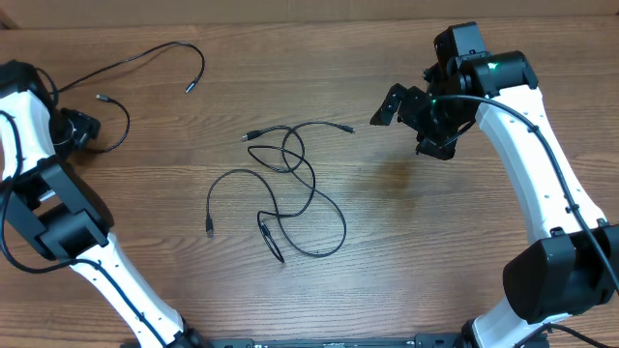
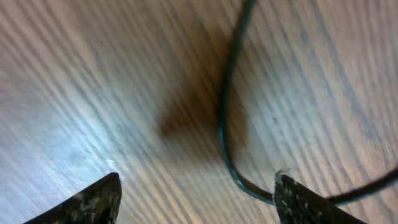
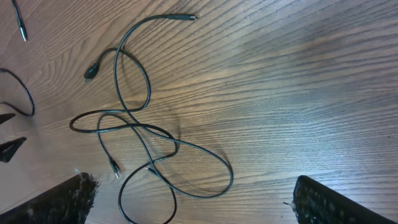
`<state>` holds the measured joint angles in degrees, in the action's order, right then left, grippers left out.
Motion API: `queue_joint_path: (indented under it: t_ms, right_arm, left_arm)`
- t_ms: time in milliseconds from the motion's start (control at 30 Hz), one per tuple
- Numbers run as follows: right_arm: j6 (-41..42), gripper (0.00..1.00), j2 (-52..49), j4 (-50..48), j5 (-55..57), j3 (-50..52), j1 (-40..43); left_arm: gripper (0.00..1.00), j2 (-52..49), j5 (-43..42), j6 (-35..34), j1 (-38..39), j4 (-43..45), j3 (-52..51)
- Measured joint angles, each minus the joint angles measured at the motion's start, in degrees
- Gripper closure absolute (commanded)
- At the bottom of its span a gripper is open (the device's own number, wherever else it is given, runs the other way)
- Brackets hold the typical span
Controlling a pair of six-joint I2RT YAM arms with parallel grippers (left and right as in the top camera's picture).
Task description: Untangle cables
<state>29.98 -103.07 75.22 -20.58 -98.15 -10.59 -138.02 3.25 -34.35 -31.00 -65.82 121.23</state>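
Black cables tangled on table; left gripper open over loose cable; right gripper open, apart from them.

Cables centred on table

Left arm: white, stretched out at the far left.
Left claw: fingers spread wide, empty.
Right arm: white, reaching inward.
Right claw: fingers spread wide, empty.

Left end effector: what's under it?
A thin black flexible cable curving over brown wood-grain table, between the left end effector fingers. The cable's ends lie outside the frame, unseen.
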Motion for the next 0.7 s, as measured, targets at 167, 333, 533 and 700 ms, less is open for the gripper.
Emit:
queue_joint_path:
  t_ms: [167,333,533,700]
  right_arm:
    - [0.0,0.0,0.0,-0.02,0.0,0.0,0.0]
    - [-0.02,0.0,0.02,0.0,0.0,0.0,0.0]
    - [0.02,0.0,0.02,0.02,0.0,0.0,0.0]
    - [-0.02,0.0,0.02,-0.02,0.0,0.0,0.0]
  left_arm:
    - [0.27,-0.02,-0.76,-0.74,2.45,1.49,-0.04]
    - [0.29,-1.92,-1.07,-3.26,3.28,0.94,-0.04]
    - [0.67,-3.5,-0.07,-4.33,3.28,1.33,-0.04]
    - [0.84,-3.5,-0.04,-4.7,3.28,2.08,-0.04]
